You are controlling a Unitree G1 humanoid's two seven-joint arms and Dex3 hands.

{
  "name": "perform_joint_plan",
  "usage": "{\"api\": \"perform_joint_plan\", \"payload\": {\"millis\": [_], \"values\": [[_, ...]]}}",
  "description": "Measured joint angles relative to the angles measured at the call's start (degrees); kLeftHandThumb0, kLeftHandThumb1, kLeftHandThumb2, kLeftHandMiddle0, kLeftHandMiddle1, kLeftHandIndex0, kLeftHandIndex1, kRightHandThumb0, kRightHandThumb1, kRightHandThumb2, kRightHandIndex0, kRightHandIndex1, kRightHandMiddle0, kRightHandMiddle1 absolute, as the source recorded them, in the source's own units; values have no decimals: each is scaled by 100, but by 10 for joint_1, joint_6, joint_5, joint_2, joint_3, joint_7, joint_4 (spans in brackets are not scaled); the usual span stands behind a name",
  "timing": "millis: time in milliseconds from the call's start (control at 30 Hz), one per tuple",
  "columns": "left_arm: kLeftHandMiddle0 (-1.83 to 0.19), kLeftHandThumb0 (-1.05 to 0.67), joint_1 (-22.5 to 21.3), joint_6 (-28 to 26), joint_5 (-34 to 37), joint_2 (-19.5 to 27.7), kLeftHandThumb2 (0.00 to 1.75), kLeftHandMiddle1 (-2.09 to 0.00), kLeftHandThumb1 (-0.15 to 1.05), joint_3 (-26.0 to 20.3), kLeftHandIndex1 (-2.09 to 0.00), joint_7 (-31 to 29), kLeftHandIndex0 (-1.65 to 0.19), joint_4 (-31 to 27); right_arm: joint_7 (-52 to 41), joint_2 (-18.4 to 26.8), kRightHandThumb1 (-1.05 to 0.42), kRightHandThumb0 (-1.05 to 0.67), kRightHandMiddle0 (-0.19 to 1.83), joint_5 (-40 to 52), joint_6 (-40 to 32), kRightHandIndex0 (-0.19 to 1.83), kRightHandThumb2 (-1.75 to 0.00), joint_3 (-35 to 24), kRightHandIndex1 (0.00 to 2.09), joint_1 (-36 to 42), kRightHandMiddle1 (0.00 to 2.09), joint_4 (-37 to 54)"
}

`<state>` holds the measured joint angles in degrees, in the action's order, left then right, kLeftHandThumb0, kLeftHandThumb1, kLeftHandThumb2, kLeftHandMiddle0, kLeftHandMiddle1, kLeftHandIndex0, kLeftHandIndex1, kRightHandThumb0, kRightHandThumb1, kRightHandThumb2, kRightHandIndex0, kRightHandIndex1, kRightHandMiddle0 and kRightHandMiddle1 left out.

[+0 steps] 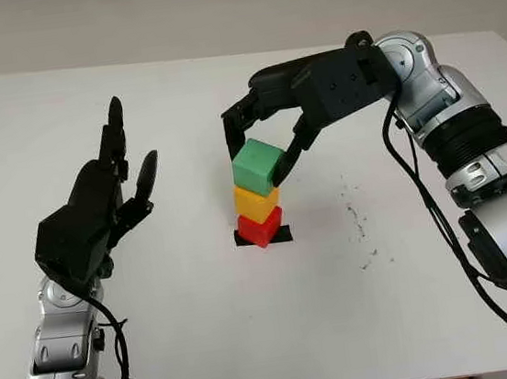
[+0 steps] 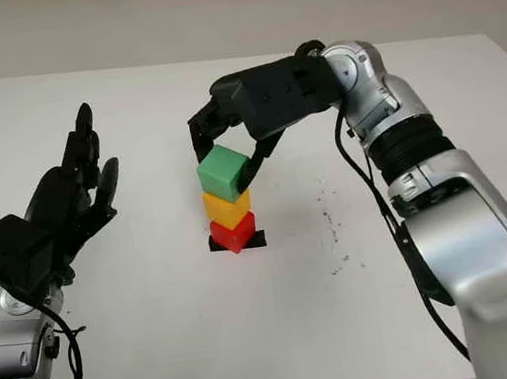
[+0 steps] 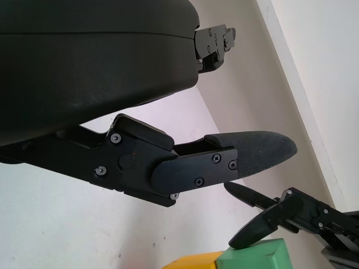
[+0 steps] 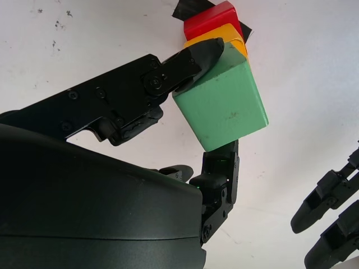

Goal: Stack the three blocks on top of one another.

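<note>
At frame centre my right hand (image 1: 262, 147) pinches the green block (image 1: 257, 166) atop yellow block (image 1: 257, 203) and red block (image 1: 260, 227); only release remains, I judge.

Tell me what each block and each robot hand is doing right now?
green block: top of the stack, gripped by the right hand
yellow block: middle, sitting on the red block
red block: bottom, on the black mark
right hand: shut on the green block
left hand: open, raised beside the stack
</note>
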<state>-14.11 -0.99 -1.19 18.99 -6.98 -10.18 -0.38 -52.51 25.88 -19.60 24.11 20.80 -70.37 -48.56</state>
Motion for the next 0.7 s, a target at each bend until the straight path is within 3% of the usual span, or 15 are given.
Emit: {"api": "perform_joint_plan", "payload": {"millis": [533, 700], "values": [[19, -79, 1, -3, -5, 0, 62, 0, 105, 0, 0, 0, 19, -4, 2, 0, -94, -51, 45, 3, 1, 35, -6, 0, 5, 4, 146, -7], [19, -79, 1, -6, -5, 0, 61, 0, 105, 0, 0, 0, 19, -4, 9, 0, -89, -51, 24, 4, -8, 27, -5, -3, 2, 9, 124, -4]]}}
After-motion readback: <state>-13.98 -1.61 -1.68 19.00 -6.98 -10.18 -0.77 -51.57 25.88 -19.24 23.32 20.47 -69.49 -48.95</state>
